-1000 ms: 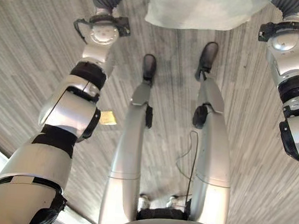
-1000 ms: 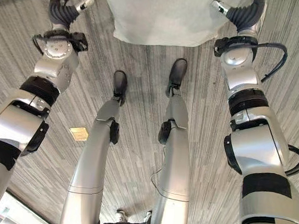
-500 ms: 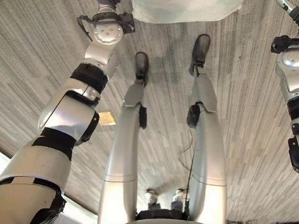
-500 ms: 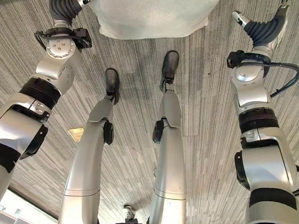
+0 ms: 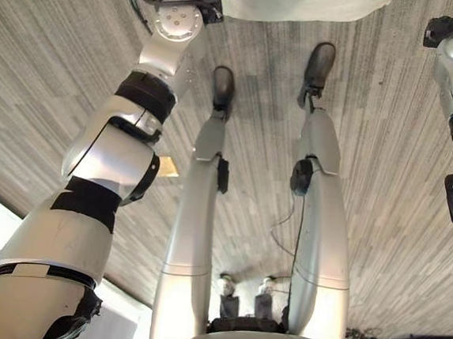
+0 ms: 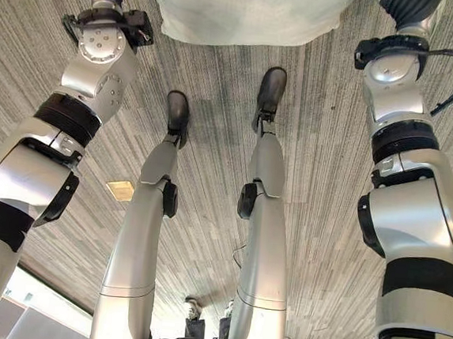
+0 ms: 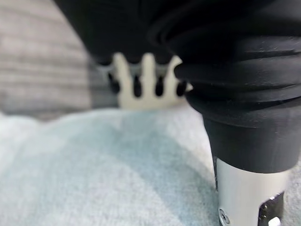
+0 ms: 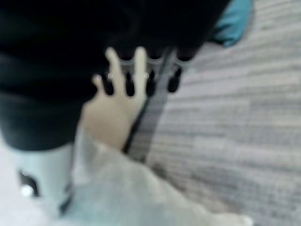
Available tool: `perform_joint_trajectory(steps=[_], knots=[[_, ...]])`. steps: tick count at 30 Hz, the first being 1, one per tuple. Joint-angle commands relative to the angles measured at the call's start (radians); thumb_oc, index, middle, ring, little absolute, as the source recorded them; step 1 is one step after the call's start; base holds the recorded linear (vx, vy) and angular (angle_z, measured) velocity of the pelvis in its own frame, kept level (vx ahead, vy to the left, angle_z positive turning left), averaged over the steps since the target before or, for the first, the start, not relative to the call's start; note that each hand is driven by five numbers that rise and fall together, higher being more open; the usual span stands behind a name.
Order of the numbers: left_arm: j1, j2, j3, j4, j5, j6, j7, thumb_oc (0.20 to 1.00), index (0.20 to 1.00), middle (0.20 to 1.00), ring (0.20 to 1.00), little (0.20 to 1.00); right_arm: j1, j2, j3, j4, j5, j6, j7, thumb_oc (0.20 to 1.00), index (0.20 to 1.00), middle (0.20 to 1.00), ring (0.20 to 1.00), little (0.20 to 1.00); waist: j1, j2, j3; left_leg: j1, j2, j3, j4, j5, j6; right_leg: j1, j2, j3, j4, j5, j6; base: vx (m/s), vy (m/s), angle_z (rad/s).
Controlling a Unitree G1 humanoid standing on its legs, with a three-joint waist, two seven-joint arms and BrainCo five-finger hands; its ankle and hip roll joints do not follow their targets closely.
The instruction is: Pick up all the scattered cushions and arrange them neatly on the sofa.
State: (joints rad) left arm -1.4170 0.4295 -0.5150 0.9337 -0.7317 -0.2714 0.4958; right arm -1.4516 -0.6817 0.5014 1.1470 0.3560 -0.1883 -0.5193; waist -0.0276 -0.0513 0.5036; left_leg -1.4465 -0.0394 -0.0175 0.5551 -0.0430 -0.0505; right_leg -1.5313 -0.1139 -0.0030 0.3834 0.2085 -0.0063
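- pale cushion [image 6: 248, 13] on striped floor [image 6: 320, 186], ahead between both arms.
- left hand [image 7: 146, 82] and right hand [image 8: 136, 70] at its sides, fingers straight, not yet gripping.
- likely pickup step; next, squeezing inward and lifting toward sofa.

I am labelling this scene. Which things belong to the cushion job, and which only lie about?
Job:
pale cushion on the floor
left robot hand at the cushion
right robot hand at the cushion

Lying about:
small yellowish tag on the floor
teal thing on the floor
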Motion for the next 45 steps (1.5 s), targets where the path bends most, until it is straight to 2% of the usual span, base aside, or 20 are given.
perform_joint_trajectory(steps=[1, 7, 8, 9, 11, 12, 13, 14, 15, 20, 22, 25, 29, 35, 36, 37, 39, 41, 45], knots=[[0.056, -0.069, 0.034, -0.013, -0.011, -0.068, -0.025, 1.0, 1.0, 1.0, 1.0, 1.0, 0.026, 0.018, 0.082, -0.018, 0.105, -0.053, 0.014, 1.0, 1.0, 1.0, 1.0, 1.0, -0.027, 0.059, -0.101, 0.002, -0.003, -0.136, -0.09, 0.066, -0.027, -0.038, 0.005, -0.015, 0.274, -0.222, 0.119, 0.02, -0.069, 0.04], [0.037, -0.105, 0.024, -0.032, -0.047, -0.086, -0.041, 1.0, 1.0, 1.0, 1.0, 1.0, -0.028, 0.071, 0.09, -0.065, 0.192, -0.098, 0.034, 1.0, 1.0, 1.0, 1.0, 1.0, -0.016, 0.069, -0.091, -0.001, 0.001, -0.15, -0.099, 0.078, -0.032, -0.038, 0.006, -0.029, 0.284, -0.235, 0.122, 0.02, -0.061, 0.08], [0.03, -0.136, 0.03, -0.03, -0.07, -0.094, -0.047, 1.0, 1.0, 1.0, 1.0, 1.0, -0.056, 0.141, 0.113, -0.11, 0.208, -0.111, 0.053, 1.0, 1.0, 1.0, 1.0, 1.0, -0.009, 0.073, -0.087, -0.003, 0.004, -0.151, -0.098, 0.082, -0.033, -0.039, 0.008, -0.033, 0.287, -0.239, 0.122, 0.01, -0.02, 0.04], [0.03, -0.135, 0.032, -0.03, -0.071, -0.094, -0.047, 1.0, 1.0, 1.0, 1.0, 1.0, -0.057, 0.142, 0.114, -0.11, 0.207, -0.11, 0.053, 1.0, 1.0, 1.0, 1.0, 1.0, -0.011, 0.074, -0.087, -0.003, 0.004, -0.151, -0.098, 0.082, -0.033, -0.039, 0.008, -0.034, 0.287, -0.239, 0.122, 0.0, 0.0, 0.0], [0.017, -0.146, 0.014, -0.03, -0.077, -0.097, -0.058, 1.0, 1.0, 1.0, 1.0, 1.0, -0.085, 0.209, 0.153, -0.151, 0.197, -0.111, 0.07, 1.0, 1.0, 1.0, 1.0, 1.0, -0.006, 0.074, -0.086, -0.003, 0.007, -0.156, -0.099, 0.086, -0.034, -0.039, 0.014, -0.041, 0.292, -0.237, 0.122, 0.0, 0.0, 0.0], [0.016, -0.145, 0.015, -0.029, -0.078, -0.098, -0.059, 1.0, 1.0, 1.0, 1.0, 1.0, -0.086, 0.21, 0.153, -0.15, 0.196, -0.111, 0.069, 0.58, 0.58, 0.58, 0.58, 0.58, -0.006, 0.074, -0.086, -0.003, 0.007, -0.156, -0.099, 0.087, -0.034, -0.039, 0.014, -0.041, 0.291, -0.237, 0.122, 0.0, 0.0, 0.0], [0.003, -0.151, 0.002, -0.034, -0.1, -0.105, -0.069, 1.0, 1.0, 1.0, 1.0, 1.0, -0.101, 0.253, 0.178, -0.18, 0.186, -0.111, 0.085, 0.2, 0.2, 0.2, 0.2, 0.2, -0.004, 0.074, -0.088, -0.003, 0.008, -0.156, -0.103, 0.09, -0.036, -0.039, 0.016, -0.044, 0.29, -0.235, 0.123, 0.0, 0.0, 0.0], [0.0, -0.15, 0.002, -0.043, -0.108, -0.11, -0.076, 0.504, 0.504, 0.504, 0.504, 0.504, -0.1, 0.277, 0.174, -0.199, 0.196, -0.115, 0.089, 0.2, 0.2, 0.2, 0.2, 0.2, -0.005, 0.074, -0.088, -0.003, 0.008, -0.155, -0.105, 0.091, -0.035, -0.039, 0.017, -0.047, 0.291, -0.233, 0.124, 0.0, 0.0, 0.0], [0.001, -0.149, 0.002, -0.043, -0.109, -0.11, -0.076, 0.2, 0.2, 0.2, 0.2, 0.2, -0.099, 0.278, 0.173, -0.201, 0.196, -0.115, 0.088, 0.2, 0.2, 0.2, 0.2, 0.2, -0.006, 0.074, -0.088, -0.003, 0.008, -0.155, -0.105, 0.091, -0.035, -0.039, 0.017, -0.047, 0.291, -0.233, 0.124, 0.0, 0.0, 0.0], [0.03, -0.129, 0.021, -0.133, -0.115, -0.143, -0.071, 0.2, 0.2, 0.2, 0.2, 0.2, -0.05, 0.348, 0.131, -0.349, 0.211, -0.155, 0.094, 0.2, 0.2, 0.2, 0.2, 0.2, -0.013, 0.071, -0.102, 0.006, 0.008, -0.155, -0.129, 0.096, -0.026, -0.039, 0.027, -0.051, 0.288, -0.227, 0.127, 0.0, 0.0, 0.0], [0.082, -0.119, 0.045, -0.201, -0.102, -0.16, -0.066, 0.2, 0.2, 0.2, 0.2, 0.2, 0.001, 0.349, 0.099, -0.431, 0.16, -0.16, 0.086, 0.2, 0.2, 0.2, 0.2, 0.2, -0.021, 0.067, -0.124, 0.023, 0.006, -0.145, -0.146, 0.1, -0.024, -0.039, 0.029, -0.051, 0.285, -0.224, 0.124, 0.0, 0.018, 0.0], [0.165, -0.119, 0.08, -0.296, -0.08, -0.179, -0.063, 0.2, 0.2, 0.2, 0.2, 0.2, 0.079, 0.322, 0.056, -0.526, 0.103, -0.161, 0.083, 0.2, 0.2, 0.2, 0.2, 0.2, -0.028, 0.061, -0.152, 0.051, 0.002, -0.137, -0.175, 0.104, -0.023, -0.025, 0.031, -0.052, 0.269, -0.215, 0.122, 0.0, 0.01, 0.0], [0.31, -0.122, 0.146, -0.435, -0.026, -0.193, -0.049, 0.2, 0.2, 0.2, 0.2, 0.2, 0.236, 0.27, -0.034, -0.669, 0.045, -0.167, 0.097, 0.2, 0.2, 0.2, 0.2, 0.2, -0.034, 0.066, -0.165, 0.149, -0.004, -0.139, -0.211, 0.099, -0.021, 0.081, 0.031, -0.058, 0.221, -0.209, 0.12, -0.05, 0.055, 0.03], [0.563, -0.123, 0.236, -0.629, 0.051, -0.186, -0.068, 0.2, 0.2, 0.2, 0.2, 0.2, 0.524, 0.23, -0.168, -0.847, -0.005, -0.18, 0.143, 0.2, 0.2, 0.2, 0.2, 0.2, -0.02, 0.062, -0.161, 0.349, -0.011, -0.151, -0.27, 0.098, -0.021, 0.298, 0.019, -0.068, 0.135, -0.204, 0.11, -0.03, 0.058, 0.01], [0.606, -0.121, 0.25, -0.653, 0.059, -0.182, -0.08, 0.2, 0.2, 0.2, 0.2, 0.2, 0.574, 0.236, -0.187, -0.88, -0.004, -0.187, 0.157, 0.2, 0.2, 0.2, 0.2, 0.2, -0.018, 0.062, -0.161, 0.388, -0.013, -0.154, -0.282, 0.098, -0.022, 0.34, 0.014, -0.068, 0.118, -0.203, 0.108, -0.08, 0.077, -0.01], [0.65, -0.119, 0.263, -0.676, 0.072, -0.181, -0.09, 0.2, 0.2, 0.2, 0.2, 0.2, 0.625, 0.231, -0.201, -0.923, -0.026, -0.188, 0.169, 0.2, 0.2, 0.2, 0.2, 0.2, -0.016, 0.061, -0.156, 0.416, -0.018, -0.153, -0.293, 0.127, -0.023, 0.376, 0.007, -0.072, 0.091, -0.169, 0.101, -0.06, 0.086, 0.01], [0.768, -0.121, 0.275, -0.738, 0.114, -0.172, -0.122, 0.2, 0.2, 0.2, 0.2, 0.2, 0.758, 0.256, -0.238, -0.997, -0.043, -0.196, 0.201, 0.2, 0.2, 0.2, 0.2, 0.2, -0.005, 0.063, -0.17, 0.528, -0.024, -0.161, -0.319, 0.124, -0.021, 0.491, -0.007, -0.081, 0.05, -0.17, 0.099, -0.01, 0.084, 0.03], [0.809, -0.128, 0.279, -0.751, 0.12, -0.166, -0.134, 0.2, 0.2, 0.2, 0.2, 0.2, 0.799, 0.263, -0.243, -1.017, -0.053, -0.193, 0.208, 0.2, 0.2, 0.2, 0.2, 0.2, -0.001, 0.063, -0.169, 0.577, -0.024, -0.166, -0.332, 0.122, -0.021, 0.537, -0.009, -0.081, 0.035, -0.171, 0.097, 0.03, 0.061, 0.05], [1.012, -0.162, 0.273, -0.795, 0.115, -0.151, -0.2, 0.2, 0.2, 0.2, 0.2, 0.2, 0.976, 0.327, -0.226, -1.052, -0.014, -0.192, 0.279, 0.2, 0.2, 0.2, 0.2, 0.2, 0.021, 0.062, -0.188, 0.852, -0.022, -0.184, -0.388, 0.113, -0.017, 0.851, -0.016, -0.101, -0.082, -0.165, 0.093, 0.13, 0.091, 0.18]])
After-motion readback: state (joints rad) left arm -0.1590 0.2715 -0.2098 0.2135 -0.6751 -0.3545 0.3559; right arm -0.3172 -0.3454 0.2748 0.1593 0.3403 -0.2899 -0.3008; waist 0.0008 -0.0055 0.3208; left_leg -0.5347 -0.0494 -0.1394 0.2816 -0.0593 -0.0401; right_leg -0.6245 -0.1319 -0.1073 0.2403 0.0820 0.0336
